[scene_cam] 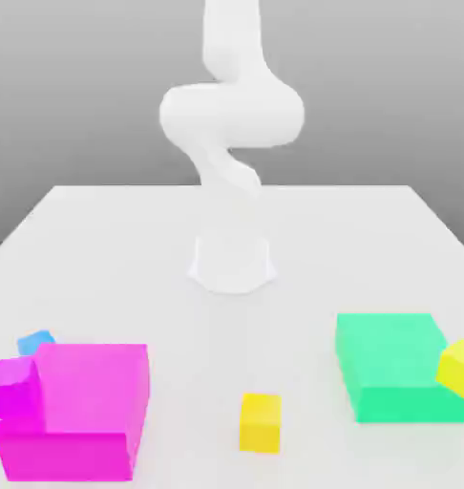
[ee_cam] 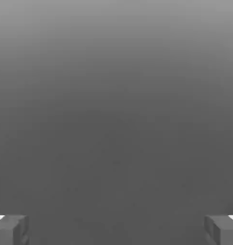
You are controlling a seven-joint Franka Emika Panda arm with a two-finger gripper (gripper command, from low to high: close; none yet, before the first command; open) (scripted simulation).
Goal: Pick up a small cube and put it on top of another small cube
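Observation:
The small cube (scene_cam: 260, 421), golden yellow, sits alone on the white table near the front edge, a little right of centre in the exterior view. Another small cube (scene_cam: 458, 368), pale lemon yellow, rests tilted against the right side of a big green block (scene_cam: 396, 380). In the hand view my gripper (ee_cam: 116, 230) is open, its two grey fingertips (ee_cam: 11, 230) standing far apart at the picture's corners with nothing between them and only a plain grey background beyond. The white arm (scene_cam: 231, 115) rises from its base (scene_cam: 232, 264) at mid-table and curls upward.
A big magenta block (scene_cam: 88, 406) stands at the front on the exterior view's left, with a small magenta cube (scene_cam: 11, 384) against it and a small blue cube (scene_cam: 35, 341) just behind. The table (scene_cam: 232, 325) stretches between the blocks.

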